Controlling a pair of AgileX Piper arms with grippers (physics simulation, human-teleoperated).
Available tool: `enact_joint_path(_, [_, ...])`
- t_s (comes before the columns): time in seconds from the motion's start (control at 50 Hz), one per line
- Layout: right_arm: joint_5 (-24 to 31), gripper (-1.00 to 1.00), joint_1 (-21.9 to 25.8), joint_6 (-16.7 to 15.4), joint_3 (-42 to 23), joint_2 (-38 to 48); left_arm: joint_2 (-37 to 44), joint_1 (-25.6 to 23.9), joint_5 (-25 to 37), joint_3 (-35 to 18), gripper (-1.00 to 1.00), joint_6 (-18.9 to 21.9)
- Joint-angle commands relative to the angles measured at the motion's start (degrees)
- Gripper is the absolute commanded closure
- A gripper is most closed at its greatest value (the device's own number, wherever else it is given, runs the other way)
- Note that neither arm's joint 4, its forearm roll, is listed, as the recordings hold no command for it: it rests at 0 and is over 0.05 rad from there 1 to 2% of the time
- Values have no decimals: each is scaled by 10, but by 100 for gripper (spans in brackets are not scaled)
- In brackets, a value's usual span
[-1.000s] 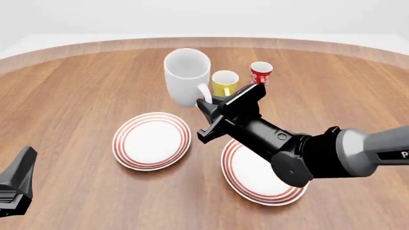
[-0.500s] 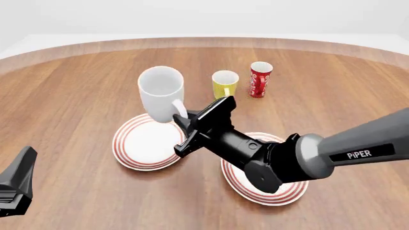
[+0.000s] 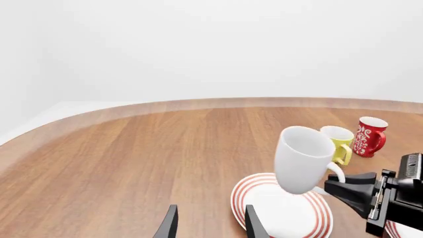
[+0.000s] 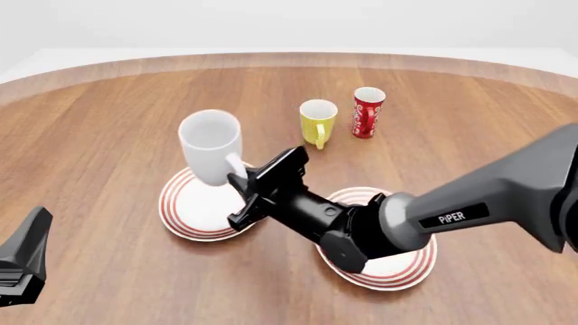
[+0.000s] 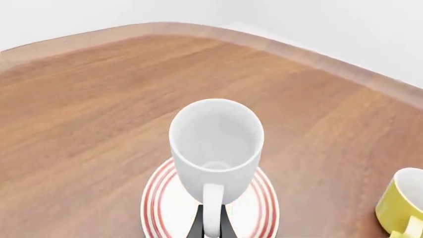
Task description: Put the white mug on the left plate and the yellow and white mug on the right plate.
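Note:
The white mug (image 4: 210, 144) hangs a little above the left plate (image 4: 177, 203), slightly tilted. My right gripper (image 4: 237, 181) is shut on its loop handle. In the right wrist view the mug (image 5: 215, 144) is straight ahead over the plate (image 5: 158, 210), with the fingertips (image 5: 200, 227) pinching the handle. The yellow and white mug (image 4: 317, 120) stands on the table further back. The right plate (image 4: 399, 271) lies under my right arm, partly hidden. My left gripper (image 3: 210, 225) is open and empty, low at the front left (image 4: 23, 264). The left wrist view shows the mug (image 3: 300, 158) above the plate (image 3: 246, 201).
A slim red mug with white swirls (image 4: 367, 112) stands just right of the yellow mug; it also shows in the left wrist view (image 3: 368, 136). The right arm (image 4: 434, 217) crosses over the right plate. The round wooden table's far edge (image 4: 289, 59) curves behind the mugs.
My right gripper has carried the white mug left and towards me, from beside the yellow mug to over the left plate, and lowered it. The left gripper has not moved.

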Motion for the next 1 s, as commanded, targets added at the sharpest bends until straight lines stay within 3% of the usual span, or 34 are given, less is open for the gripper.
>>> enact_joint_path(0.02, [7, 100, 3, 9, -25, 27, 0, 0, 0, 0, -100, 0])
enact_joint_path(1.0, [37, 100, -1, 43, -62, 91, 0, 0, 0, 0, -100, 0])
